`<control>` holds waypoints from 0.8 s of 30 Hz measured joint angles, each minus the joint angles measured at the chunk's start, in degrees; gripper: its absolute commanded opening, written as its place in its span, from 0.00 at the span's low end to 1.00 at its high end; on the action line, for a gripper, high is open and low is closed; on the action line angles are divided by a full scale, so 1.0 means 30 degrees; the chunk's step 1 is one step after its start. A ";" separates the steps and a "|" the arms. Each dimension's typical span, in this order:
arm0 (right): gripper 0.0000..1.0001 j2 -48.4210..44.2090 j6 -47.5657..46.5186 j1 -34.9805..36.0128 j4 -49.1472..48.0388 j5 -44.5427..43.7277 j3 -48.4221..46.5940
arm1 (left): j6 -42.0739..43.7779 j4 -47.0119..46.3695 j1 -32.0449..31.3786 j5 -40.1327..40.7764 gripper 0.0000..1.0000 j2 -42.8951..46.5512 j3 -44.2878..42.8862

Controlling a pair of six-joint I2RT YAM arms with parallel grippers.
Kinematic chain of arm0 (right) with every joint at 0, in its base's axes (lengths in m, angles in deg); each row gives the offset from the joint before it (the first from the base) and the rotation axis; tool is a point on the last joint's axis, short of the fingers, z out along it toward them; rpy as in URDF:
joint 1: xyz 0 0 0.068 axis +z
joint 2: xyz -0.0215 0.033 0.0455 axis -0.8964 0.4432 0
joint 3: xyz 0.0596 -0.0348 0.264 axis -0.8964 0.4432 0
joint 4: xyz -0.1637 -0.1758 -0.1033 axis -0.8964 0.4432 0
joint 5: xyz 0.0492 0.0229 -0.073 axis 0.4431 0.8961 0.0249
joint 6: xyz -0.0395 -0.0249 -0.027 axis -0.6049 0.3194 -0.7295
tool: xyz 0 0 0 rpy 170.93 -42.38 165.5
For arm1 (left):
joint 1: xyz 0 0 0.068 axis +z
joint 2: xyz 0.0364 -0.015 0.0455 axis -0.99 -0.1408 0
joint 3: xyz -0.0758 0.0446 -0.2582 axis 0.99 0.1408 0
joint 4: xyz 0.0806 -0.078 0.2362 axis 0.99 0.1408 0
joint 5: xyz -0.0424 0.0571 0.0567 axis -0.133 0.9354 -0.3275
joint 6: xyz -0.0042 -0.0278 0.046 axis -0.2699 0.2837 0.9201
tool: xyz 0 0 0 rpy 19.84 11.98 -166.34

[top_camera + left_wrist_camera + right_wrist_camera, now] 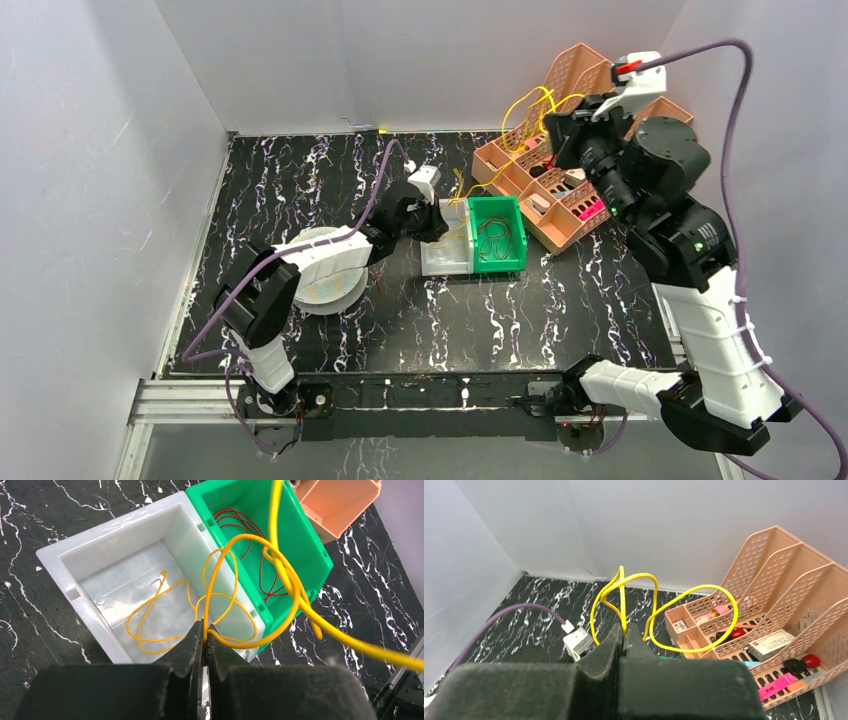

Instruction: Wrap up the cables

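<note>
Overhead, the cables (530, 103) showed as thin, bright yellow wire standing in springy loops at the right gripper (553, 128). That gripper stood high above the peach organizer (520, 175) at the far right of the table (300, 190). More yellow wire showed just beside the left gripper (432, 222), which hung over the white bin (447, 265) next to the green bin (498, 204). A white spool (325, 285) lay under the left forearm, well apart from both bins. From the left wrist, the left gripper's fingers were pressed together on one yellow strand above the white bin's near wall. From that pinch the wire curled into loose, overlapping loops. A thinner stretch lay on the bin's floor with its free end hooked near the middle. Thicker loops crossed the rim shared with the green bin and knotted over it. One strand climbed out of the top of the view and another ran off, blurred, to the lower right. Dark red wires (239, 519) lay coiled inside the green bin. From the right wrist, the right gripper's fingers were likewise closed on a yellow strand. Above them rose a narrow, twisted loop and a wide, smooth one that arced in front of the organizer.
</note>
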 measured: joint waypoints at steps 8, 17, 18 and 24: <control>0.00 -0.1049 -0.0095 0.0000 -0.0087 -0.1581 -0.1399 | -0.0007 0.0568 0.0000 0.0627 0.00 -0.0328 -0.0342; 0.00 -0.2004 -0.0095 0.0000 -0.0481 -0.3308 -0.2645 | -0.0007 0.1224 0.0000 0.1078 0.00 -0.1304 -0.0648; 0.00 -0.2127 -0.0087 0.0000 -0.0525 -0.3424 -0.2652 | -0.0007 0.1260 0.0000 0.1122 0.00 -0.1319 -0.0648; 0.00 -0.2528 -0.0029 0.0000 -0.0692 -0.3650 -0.2703 | -0.0007 0.1326 0.0000 0.1129 0.16 -0.1326 -0.0714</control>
